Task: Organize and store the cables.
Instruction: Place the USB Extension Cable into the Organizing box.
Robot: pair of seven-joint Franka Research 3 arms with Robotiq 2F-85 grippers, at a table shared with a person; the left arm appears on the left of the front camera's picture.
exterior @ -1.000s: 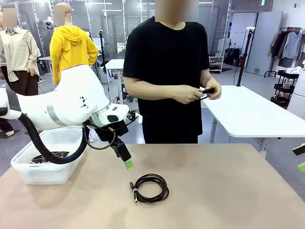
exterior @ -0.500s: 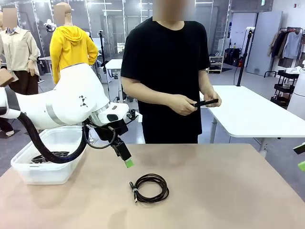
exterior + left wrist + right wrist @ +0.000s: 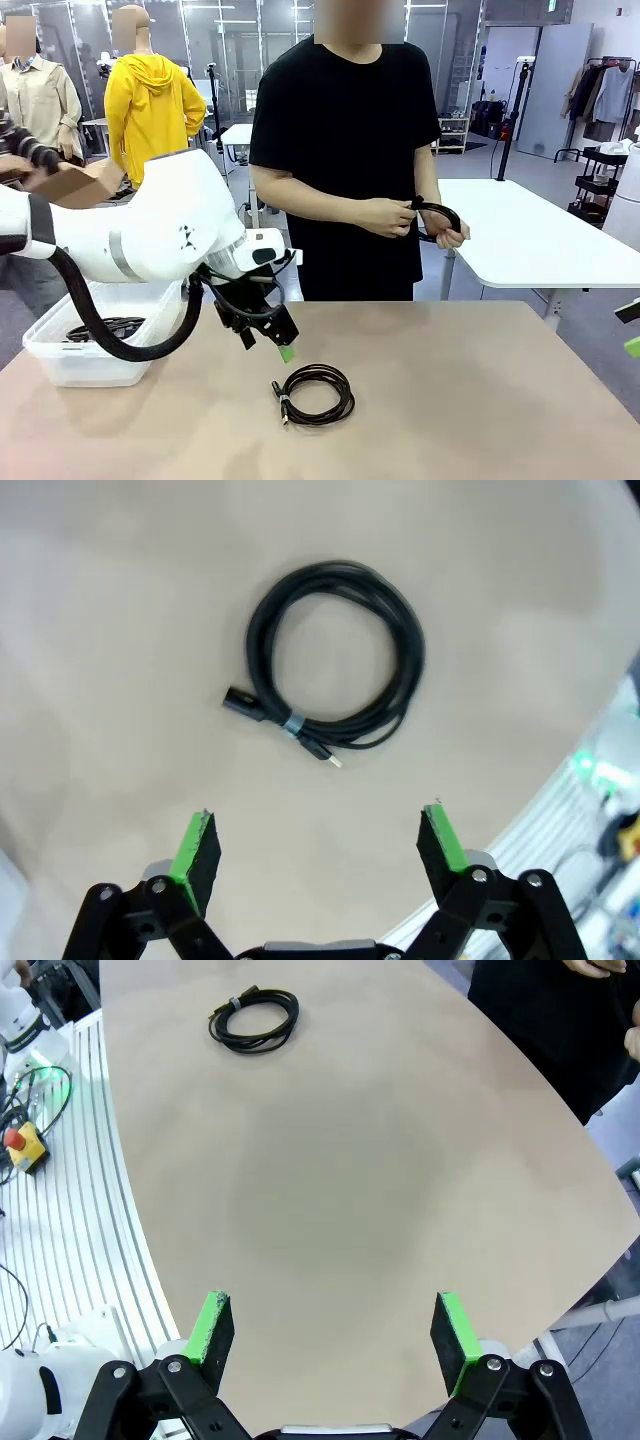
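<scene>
One of the cables, a black coil (image 3: 314, 393) with a small plug, lies flat on the tan table (image 3: 480, 400). My left gripper (image 3: 270, 345) hangs open just above and left of it. In the left wrist view the coil (image 3: 408, 660) lies ahead of the spread, empty fingers of the left gripper (image 3: 320, 845). My right gripper (image 3: 328, 1330) is open over bare table, with the coil (image 3: 240, 1003) far off; its tips (image 3: 632, 330) show at the front view's right edge. The person's hands bend another black cable (image 3: 442, 212) into a loop. More coils (image 3: 105, 327) lie in the bin.
A clear plastic bin (image 3: 60, 360) stands at the table's far left, partly behind my left arm and its black hose. The person stands at the far edge. In the right wrist view, a red stop button (image 3: 22, 1145) sits beside the table.
My left gripper has moved right and down, closer to the coil on the table. The person has bent the straight cable in their hands into a loop.
</scene>
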